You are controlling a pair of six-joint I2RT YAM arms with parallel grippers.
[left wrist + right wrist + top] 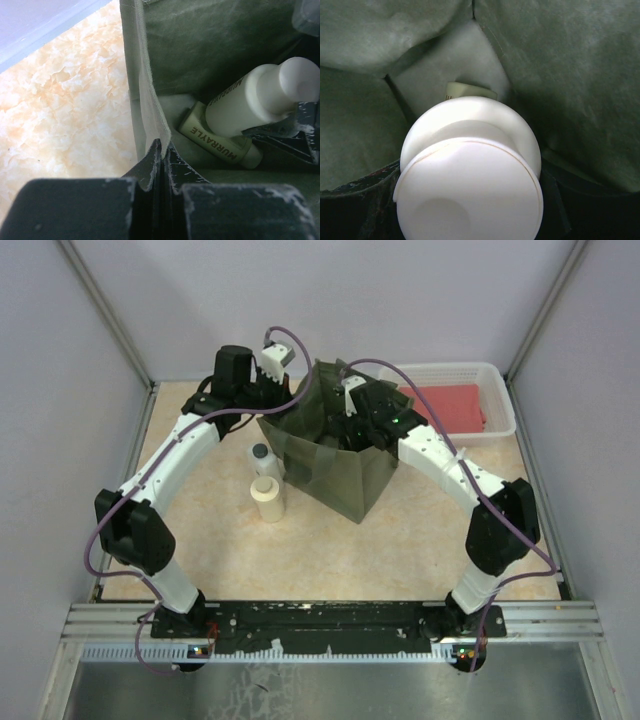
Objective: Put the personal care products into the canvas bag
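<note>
Left fingers (145, 172): together, pinching the fabric rim of the canvas bag (340, 475) at its left rear edge. The wall is drawn taut and the mouth held open.

Right fingers (362, 205): down inside the bag, clamped either side of a cream-capped bottle (470, 180). Their camera sees it cap-on, with green fabric all round. From the left wrist view the bottle hangs at a slant, low in the bag.

Beneath it a pale yellowish cylinder (220, 142) lies on its side on the bag floor. Cannot tell whether the held bottle touches it or the floor.

On the desk (420, 550), just left of the bag: grey-capped bottle (262, 456) and the other cream-capped bottle (268, 498), both upright, close together.

Far right corner: white basket (497, 375) with red cloth (450, 405), right beside the bag.

Step in hand, as I read it: depositing the second of four products, so roughly half done once it is let go.

Next move calls for:
- The right fingers part and lift straight up, clear of the handles and rim.
- The left pinch stays firm so the wall does not fold in.

Risk: a slanted bottle may drag on the fabric on release. The two desk bottles stand close enough that taking one could tip its neighbour.
</note>
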